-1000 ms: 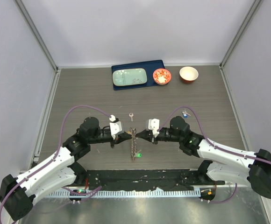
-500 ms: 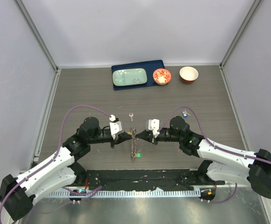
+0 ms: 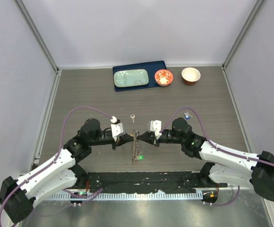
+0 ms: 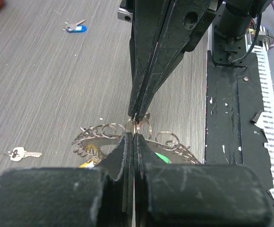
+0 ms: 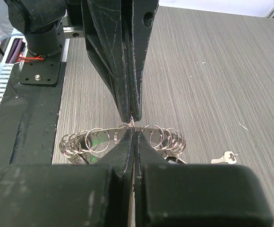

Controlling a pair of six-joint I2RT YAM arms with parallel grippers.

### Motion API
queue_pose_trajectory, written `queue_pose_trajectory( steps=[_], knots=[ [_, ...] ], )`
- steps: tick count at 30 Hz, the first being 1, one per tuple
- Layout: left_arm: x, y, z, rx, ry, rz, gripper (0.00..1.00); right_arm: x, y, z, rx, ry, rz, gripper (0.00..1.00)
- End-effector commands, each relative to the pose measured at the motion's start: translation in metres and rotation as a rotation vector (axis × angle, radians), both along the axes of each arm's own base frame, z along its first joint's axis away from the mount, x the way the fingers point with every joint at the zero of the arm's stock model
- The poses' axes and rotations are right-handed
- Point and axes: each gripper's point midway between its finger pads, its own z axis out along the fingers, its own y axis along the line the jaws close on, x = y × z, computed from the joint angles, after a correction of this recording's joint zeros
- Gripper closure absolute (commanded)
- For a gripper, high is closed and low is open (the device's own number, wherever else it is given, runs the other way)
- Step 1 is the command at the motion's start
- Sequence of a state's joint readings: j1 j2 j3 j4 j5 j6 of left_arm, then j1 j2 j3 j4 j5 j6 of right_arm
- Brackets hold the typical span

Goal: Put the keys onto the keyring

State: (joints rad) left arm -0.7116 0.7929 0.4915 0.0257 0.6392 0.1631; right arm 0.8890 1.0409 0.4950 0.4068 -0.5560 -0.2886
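Well, top view: left pincer (image 3: 130, 137) and right pincer (image 3: 139, 136) are both clamped shut. Their tips meet on the large dark-grey gear-rimmed metal keyring (image 3: 136, 147), which stands on edge between them. A small plain silver key (image 3: 132, 117) lies loose beyond the tips.

Left wrist: the grip looks like just a thin wire loop on the rim.

Right wrist: same.

Risk: an uneven pull slips that loop and the keyring drops.

Versus a second ago: right tip crept slightly inward, keyring unmoved.

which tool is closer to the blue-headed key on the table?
Right. The right tool is shut on the keyring at table centre, with the blue-headed key out to its right, beside that arm. The left tool grips the keyring's opposite side, farther off.
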Motion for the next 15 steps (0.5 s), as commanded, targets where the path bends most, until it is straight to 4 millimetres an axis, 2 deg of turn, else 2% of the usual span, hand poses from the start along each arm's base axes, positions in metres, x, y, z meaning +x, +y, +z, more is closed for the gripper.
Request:
queue_pose_trajectory(
  steps=[1,6,15],
  knots=[
    [0.008,-0.005,0.032,-0.084,-0.104,0.013,1.0,0.0,0.001,0.016,0.057,-0.003,-0.016,0.99],
    [0.01,-0.004,0.034,-0.09,-0.116,0.026,1.0,0.01,-0.005,0.01,0.043,0.024,-0.096,0.99],
    [0.01,-0.003,0.038,-0.102,-0.128,0.031,1.0,-0.006,-0.001,0.009,0.058,0.075,-0.019,0.99]
  ],
)
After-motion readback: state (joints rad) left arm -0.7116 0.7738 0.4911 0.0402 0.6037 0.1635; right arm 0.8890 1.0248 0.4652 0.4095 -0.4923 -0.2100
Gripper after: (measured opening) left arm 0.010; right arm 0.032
